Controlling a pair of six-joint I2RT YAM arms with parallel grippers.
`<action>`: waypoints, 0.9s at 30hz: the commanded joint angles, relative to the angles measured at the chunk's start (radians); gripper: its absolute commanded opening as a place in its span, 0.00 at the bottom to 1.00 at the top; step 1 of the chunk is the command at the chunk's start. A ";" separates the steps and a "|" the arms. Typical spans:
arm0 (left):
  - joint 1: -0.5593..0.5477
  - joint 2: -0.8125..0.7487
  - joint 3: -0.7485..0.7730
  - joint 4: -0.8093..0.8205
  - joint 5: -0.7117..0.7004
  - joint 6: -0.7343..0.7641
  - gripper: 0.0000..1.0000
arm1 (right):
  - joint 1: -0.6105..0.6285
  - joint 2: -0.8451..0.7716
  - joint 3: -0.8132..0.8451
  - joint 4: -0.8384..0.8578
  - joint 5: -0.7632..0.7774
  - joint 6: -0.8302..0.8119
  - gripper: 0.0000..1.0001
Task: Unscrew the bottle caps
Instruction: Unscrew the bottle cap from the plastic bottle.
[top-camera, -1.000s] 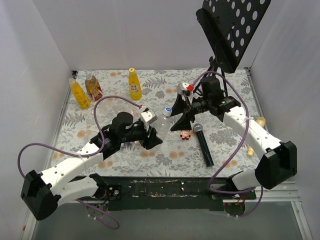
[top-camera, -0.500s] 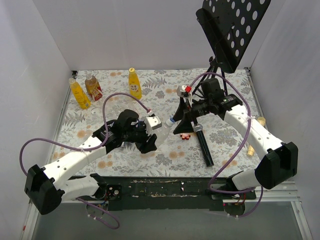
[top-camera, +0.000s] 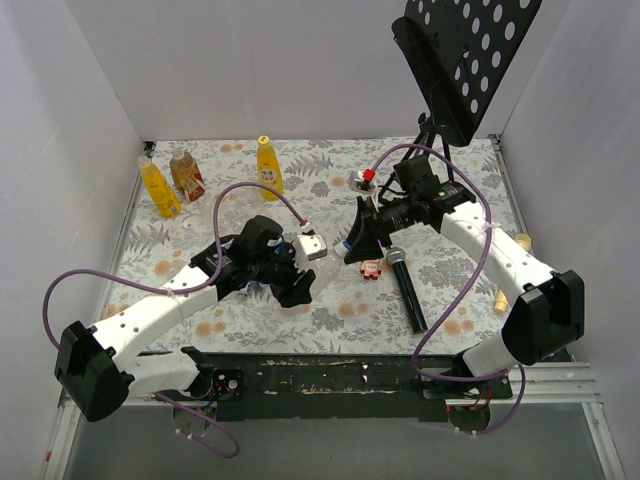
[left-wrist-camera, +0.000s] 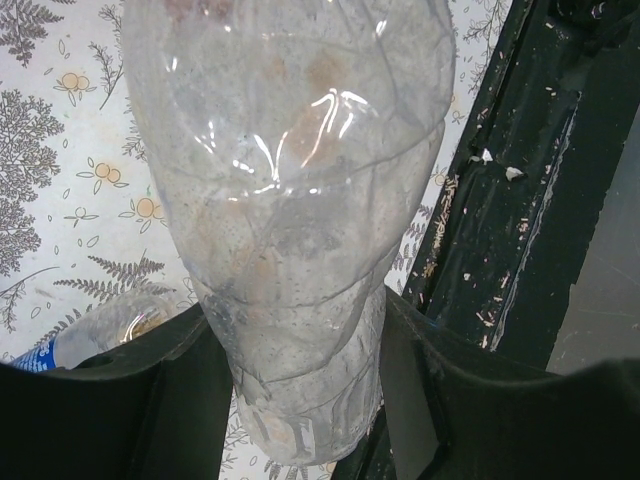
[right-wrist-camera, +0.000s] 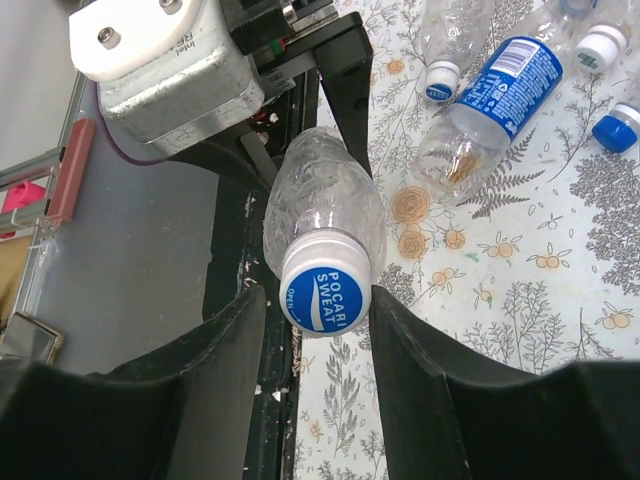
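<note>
A crumpled clear bottle (left-wrist-camera: 300, 200) hangs in the air between the two arms. My left gripper (left-wrist-camera: 305, 340) is shut on its lower body, a black finger (left-wrist-camera: 180, 380) pressing each side. At the other end sits the bottle cap (right-wrist-camera: 325, 287), white with a blue "Pocari Sweat" top. My right gripper (right-wrist-camera: 320, 300) straddles that cap: one pad lies against its right side and a thin gap shows on its left. From above, the left gripper (top-camera: 300, 275) and right gripper (top-camera: 355, 245) face each other mid-table.
Two yellow bottles (top-camera: 160, 190) (top-camera: 269, 168) and a brown one (top-camera: 187, 175) stand at the back left. A black microphone (top-camera: 408, 290) lies by the right arm. Below the held bottle lie a blue-labelled bottle (right-wrist-camera: 505, 85) and other capped clear ones (right-wrist-camera: 440, 80).
The left arm has lowered the bottle a little. The right gripper's jaws have narrowed from wide apart to close around the cap.
</note>
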 joint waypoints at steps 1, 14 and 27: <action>0.005 -0.001 0.046 -0.031 0.018 0.029 0.08 | 0.005 0.003 0.061 -0.032 -0.024 -0.007 0.54; 0.005 0.002 0.052 -0.039 0.013 0.034 0.07 | 0.008 0.009 0.068 -0.031 -0.019 0.010 0.54; 0.003 -0.022 0.049 -0.051 0.010 0.046 0.04 | 0.042 0.030 0.101 -0.119 -0.019 -0.076 0.01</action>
